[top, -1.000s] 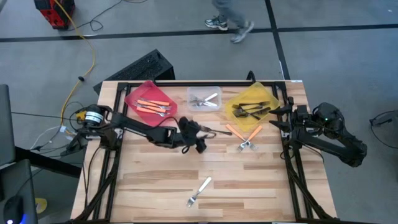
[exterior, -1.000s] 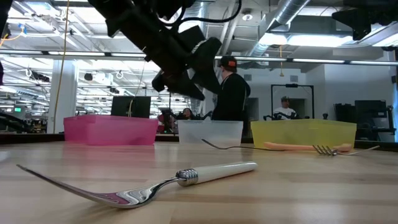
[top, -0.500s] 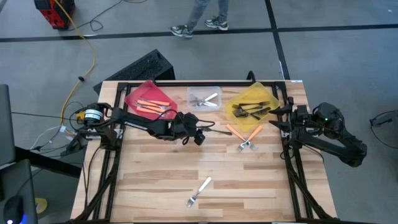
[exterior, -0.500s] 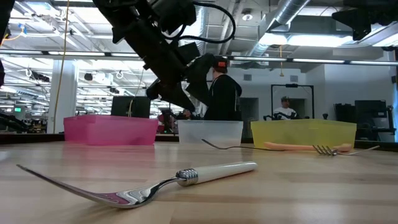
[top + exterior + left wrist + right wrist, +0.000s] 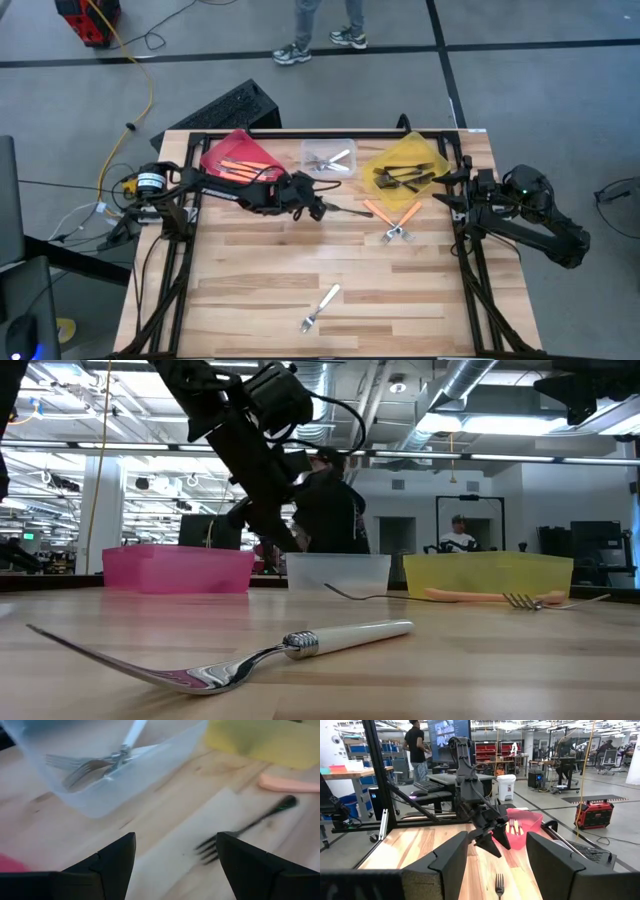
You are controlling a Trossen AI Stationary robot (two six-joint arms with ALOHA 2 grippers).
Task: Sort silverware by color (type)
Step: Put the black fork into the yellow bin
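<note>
My left gripper (image 5: 318,207) (image 5: 175,840) hangs open over the table just near of the clear bin (image 5: 328,160). A dark fork (image 5: 347,210) (image 5: 242,831) lies flat on the wood a little to its right, untouched. Two orange-handled forks (image 5: 381,213) (image 5: 405,220) lie crossed in front of the yellow bin (image 5: 405,168). A white-handled fork (image 5: 320,308) (image 5: 300,645) lies near the table's near edge. The bins hold sorted forks: orange in the red bin (image 5: 236,160), silver in the clear one, dark in the yellow one. My right gripper (image 5: 497,845) is open at the right edge.
The three bins stand in a row along the far edge. A black frame runs around the tabletop. The right arm (image 5: 520,210) rests off the table's right side. A person's legs (image 5: 320,25) show on the floor beyond the far edge. Bare wood lies between the forks.
My left gripper has drawn back from the table's middle toward the far edge and the clear bin, sinking a little as it went. The dark fork and the other forks have stayed where they lay.
</note>
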